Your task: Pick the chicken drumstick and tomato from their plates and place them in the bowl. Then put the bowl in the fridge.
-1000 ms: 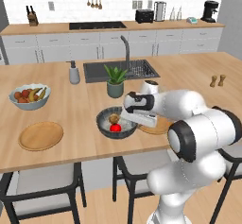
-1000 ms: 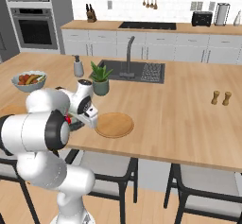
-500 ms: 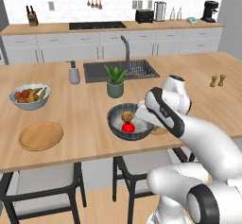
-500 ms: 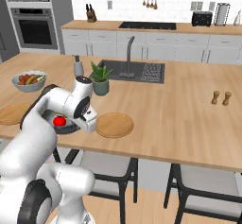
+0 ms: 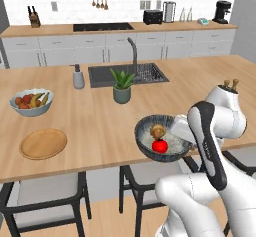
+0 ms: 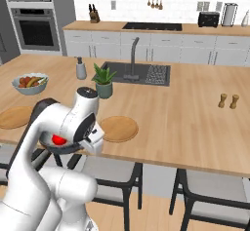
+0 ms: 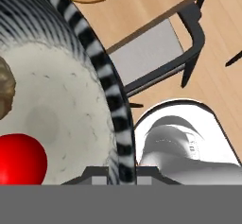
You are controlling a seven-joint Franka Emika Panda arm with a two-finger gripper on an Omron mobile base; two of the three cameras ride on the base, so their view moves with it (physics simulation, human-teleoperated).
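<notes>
Bowl (image 5: 159, 137) with tomato (image 5: 159, 146) and chicken drumstick (image 5: 158, 131) inside is held off the counter's front edge above a stool, gripper (image 5: 181, 132) clamped on its right rim with the rim wall between the jaws, so keep it level while carrying to the fridge.
</notes>
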